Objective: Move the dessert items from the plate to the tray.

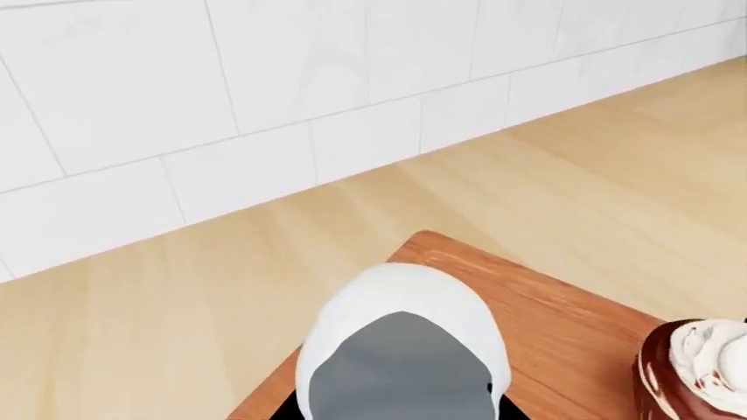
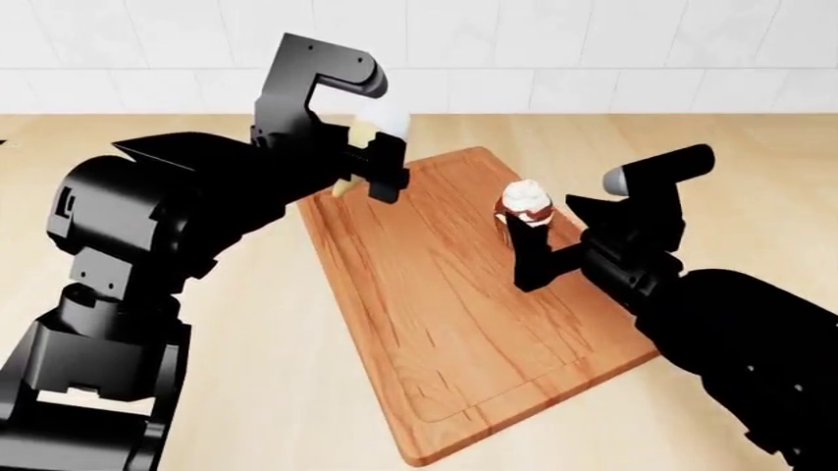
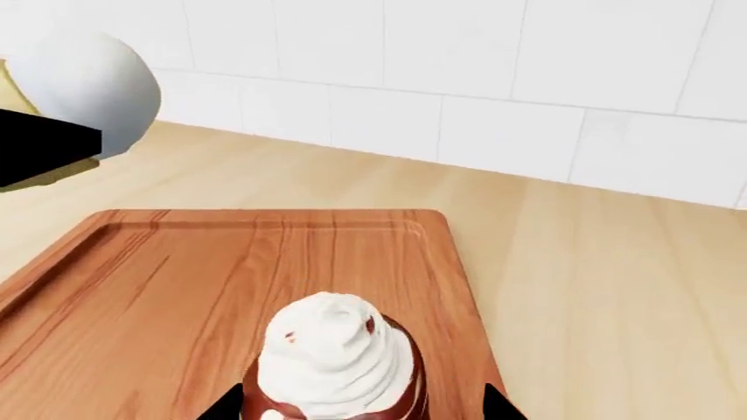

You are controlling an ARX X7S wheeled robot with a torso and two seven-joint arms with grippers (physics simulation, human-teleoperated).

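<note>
While L gripper point(image 2: 373, 162) holds cone point(image 2: 371, 126), cupcake point(image 2: 527, 203) on tray point(image 2: 445, 314)

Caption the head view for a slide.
Left hand carries the ice-cream cone to the tray; right hand beside the cupcake.

Glossy black angular arms, black-tipped fingers point(image 2: 371, 78).

Reddish-brown rectangular wooden tray point(image 2: 458, 324): near half bare, open to approach from 6 o'clock. Obstacles: white-frosted, brown-wrapped cupcake point(image 2: 527, 204) at 1 o'clock between the right gripper point(image 2: 535, 235) fingers; pale yellow ice-cream cone point(image 2: 371, 137) in the left gripper point(image 2: 373, 157) over the 11 o'clock corner.
</note>
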